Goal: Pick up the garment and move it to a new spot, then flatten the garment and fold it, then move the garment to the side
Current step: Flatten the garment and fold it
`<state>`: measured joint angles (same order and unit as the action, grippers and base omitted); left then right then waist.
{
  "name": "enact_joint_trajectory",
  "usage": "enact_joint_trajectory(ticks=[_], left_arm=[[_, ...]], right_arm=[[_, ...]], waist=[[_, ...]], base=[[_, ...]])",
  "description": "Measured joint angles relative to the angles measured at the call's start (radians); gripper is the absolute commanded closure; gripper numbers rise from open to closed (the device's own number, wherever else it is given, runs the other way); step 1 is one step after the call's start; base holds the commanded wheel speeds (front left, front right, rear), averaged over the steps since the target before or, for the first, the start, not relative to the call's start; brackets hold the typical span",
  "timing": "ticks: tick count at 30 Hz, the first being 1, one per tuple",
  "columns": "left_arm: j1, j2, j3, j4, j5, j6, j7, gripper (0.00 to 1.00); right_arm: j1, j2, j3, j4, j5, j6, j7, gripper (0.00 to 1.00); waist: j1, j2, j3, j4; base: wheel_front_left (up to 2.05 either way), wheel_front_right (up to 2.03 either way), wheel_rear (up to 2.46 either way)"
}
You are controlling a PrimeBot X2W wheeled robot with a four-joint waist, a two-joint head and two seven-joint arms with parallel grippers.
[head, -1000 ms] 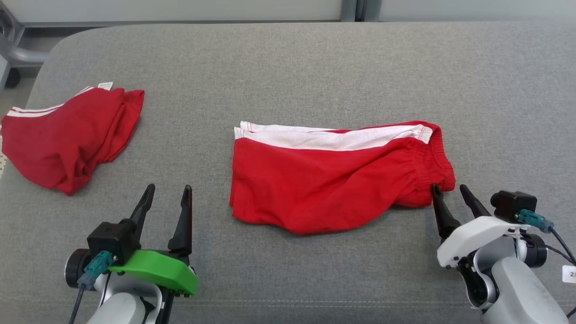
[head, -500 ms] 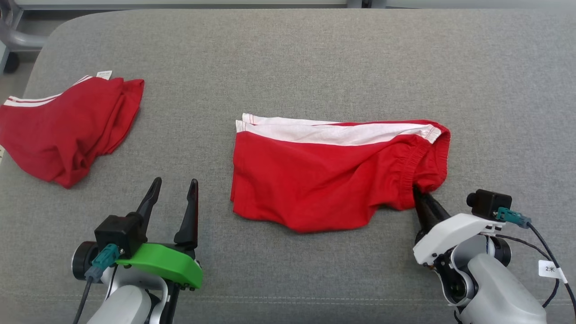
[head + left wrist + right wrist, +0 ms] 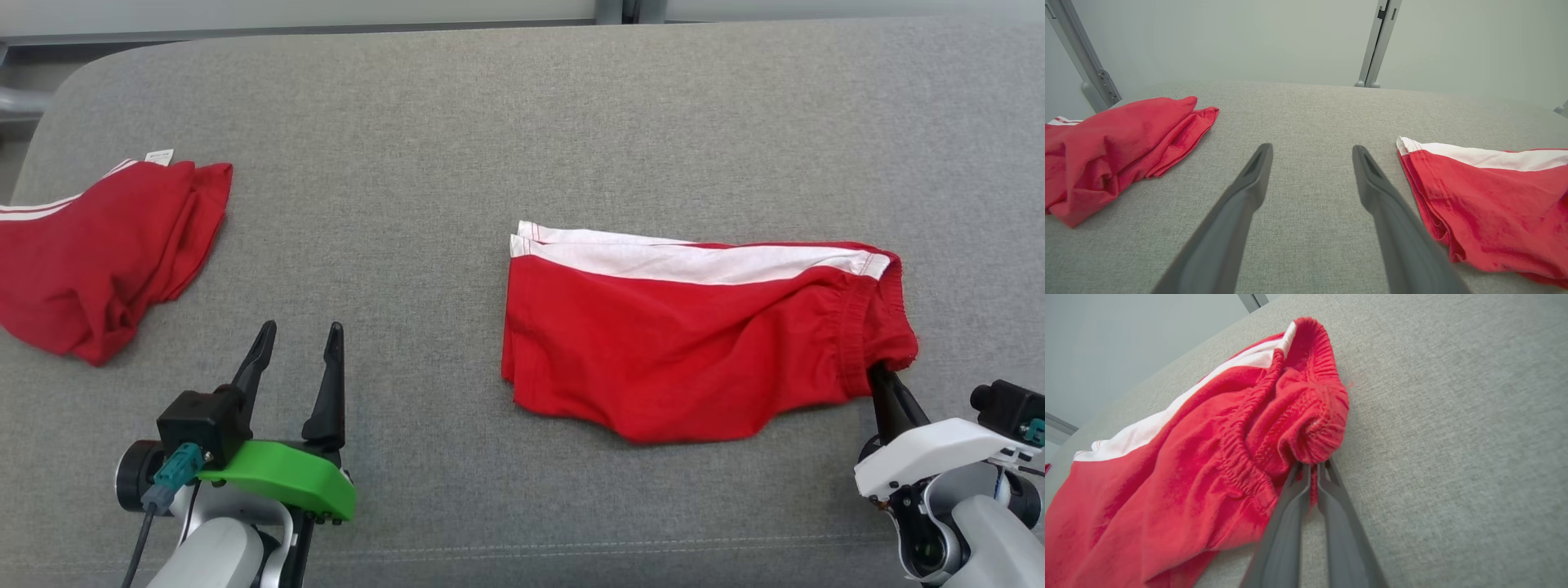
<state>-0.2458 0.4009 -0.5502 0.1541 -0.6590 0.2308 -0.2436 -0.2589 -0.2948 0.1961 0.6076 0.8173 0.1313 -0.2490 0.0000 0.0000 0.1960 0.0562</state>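
at the near right of the grey cushion [image 3: 457, 122], the right tool [image 3: 884, 384] is closed on a small bit of waistband of the red shorts [image 3: 686, 351], lying right of centre. such a thin pinch may slip when lifted. the left tool [image 3: 298, 343] stands wide open, empty.

What you can't make out — buried tips and cropped cloth

The right gripper [image 3: 1313, 466] has its fingertips tucked under the bunched waistband of the red shorts [image 3: 694, 343], so you can't tell how many layers lie between them. In the right wrist view the shorts run off the left and bottom edges; in the left wrist view they run off the right edge. The second red garment [image 3: 98, 253] is cut by the head view's left edge — its full outline is lost to you. The print on its white label [image 3: 159, 155] is too small to read.
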Motion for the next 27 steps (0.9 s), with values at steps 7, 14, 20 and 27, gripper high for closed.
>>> enact_joint_trajectory(ticks=[7,14,20,27], left_arm=[[0.011,0.014,0.002,-0.010,-0.002,0.012,0.006,0.00],[0.013,0.016,-0.007,-0.021,-0.002,0.016,0.014,0.00],[0.013,0.014,-0.017,-0.026,-0.002,0.016,0.018,0.00],[0.000,0.001,-0.029,-0.026,-0.002,0.014,0.022,0.00]], right_arm=[[0.005,0.013,0.010,-0.142,-0.050,-0.001,-0.008,1.00],[0.012,0.092,0.111,-0.389,-0.136,-0.001,0.028,1.00],[-0.001,0.165,0.203,-0.414,-0.176,-0.001,0.090,1.00],[-0.091,0.211,0.279,-0.261,-0.213,-0.001,0.107,1.00]], waist=[[0.0000,0.0000,-0.021,-0.023],[0.0000,0.0000,-0.042,-0.026],[0.0000,0.0000,-0.038,-0.010],[0.0000,0.0000,-0.021,0.022]], base=[[0.00,0.00,0.00],[0.00,0.00,0.00],[0.00,0.00,0.00],[0.00,0.00,0.00]])
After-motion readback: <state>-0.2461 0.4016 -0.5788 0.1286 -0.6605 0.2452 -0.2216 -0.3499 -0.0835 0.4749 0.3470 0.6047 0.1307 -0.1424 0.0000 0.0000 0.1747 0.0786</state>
